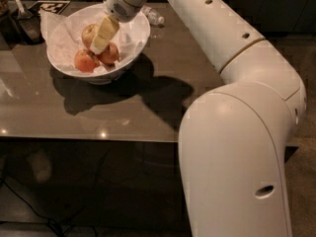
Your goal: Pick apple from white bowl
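Observation:
The white bowl [136,38], lined with crumpled white paper, stands at the back left of the dark table. In it lies the pale yellow-green apple [89,34] at the back, with two smaller red apples [85,61] [110,54] in front of it. My gripper [100,42] reaches down into the bowl from the upper right. It is cream-coloured, tilted, and lies right beside the pale apple's right side, above the red apples. It hides part of the pale apple.
My large white arm [237,132] fills the right side of the view and casts a shadow on the table [123,117]. A small plastic bottle [154,17] lies behind the bowl. Dark items [24,26] and a black-and-white marker [48,6] sit at the back left.

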`<action>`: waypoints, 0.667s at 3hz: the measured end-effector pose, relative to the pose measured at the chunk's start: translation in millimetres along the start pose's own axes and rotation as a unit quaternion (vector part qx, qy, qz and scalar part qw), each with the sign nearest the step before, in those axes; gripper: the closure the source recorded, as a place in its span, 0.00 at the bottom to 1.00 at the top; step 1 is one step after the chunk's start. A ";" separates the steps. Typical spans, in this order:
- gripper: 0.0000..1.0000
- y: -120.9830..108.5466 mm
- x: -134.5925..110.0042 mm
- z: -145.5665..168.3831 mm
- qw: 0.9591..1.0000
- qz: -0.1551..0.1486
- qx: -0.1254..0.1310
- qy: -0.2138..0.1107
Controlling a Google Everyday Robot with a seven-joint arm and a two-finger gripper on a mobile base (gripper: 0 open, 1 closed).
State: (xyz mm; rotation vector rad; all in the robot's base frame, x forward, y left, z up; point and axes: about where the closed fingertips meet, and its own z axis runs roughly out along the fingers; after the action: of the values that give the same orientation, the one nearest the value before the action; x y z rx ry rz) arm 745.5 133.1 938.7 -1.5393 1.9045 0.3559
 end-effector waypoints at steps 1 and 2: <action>0.00 5.0 0.5 8.6 1.000 0.012 -0.014 -0.017; 0.00 7.3 2.4 14.7 0.999 0.021 -0.023 -0.025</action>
State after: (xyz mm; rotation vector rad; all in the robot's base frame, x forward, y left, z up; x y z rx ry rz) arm 743.0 141.8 924.8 -1.5065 1.9045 0.4564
